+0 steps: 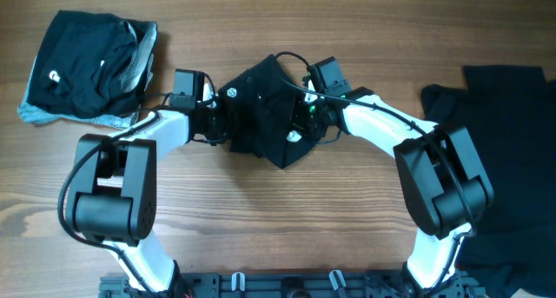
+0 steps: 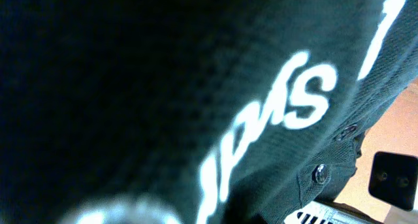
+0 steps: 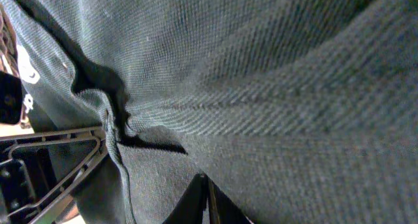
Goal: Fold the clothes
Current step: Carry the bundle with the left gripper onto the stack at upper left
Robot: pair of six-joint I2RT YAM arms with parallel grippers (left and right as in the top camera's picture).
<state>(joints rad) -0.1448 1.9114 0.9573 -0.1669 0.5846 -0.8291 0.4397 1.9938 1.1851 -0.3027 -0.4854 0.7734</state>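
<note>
A black shirt [image 1: 261, 107] with a small white logo hangs bunched between my two grippers at the table's middle. My left gripper [image 1: 217, 122] holds its left edge; the fingers are buried in cloth. In the left wrist view the black shirt [image 2: 130, 87] fills the frame, showing white lettering [image 2: 307, 100] and a button [image 2: 320, 174]. My right gripper [image 1: 308, 115] holds the right side. In the right wrist view its fingertips [image 3: 206, 185] are pressed together on the dark knit cloth [image 3: 274, 80].
A folded pile of black clothes [image 1: 87, 59] lies at the back left on a light grey-blue piece [image 1: 39, 115]. More black garments [image 1: 499, 150] are spread along the right edge. Bare wood table [image 1: 278, 220] lies in front of the arms.
</note>
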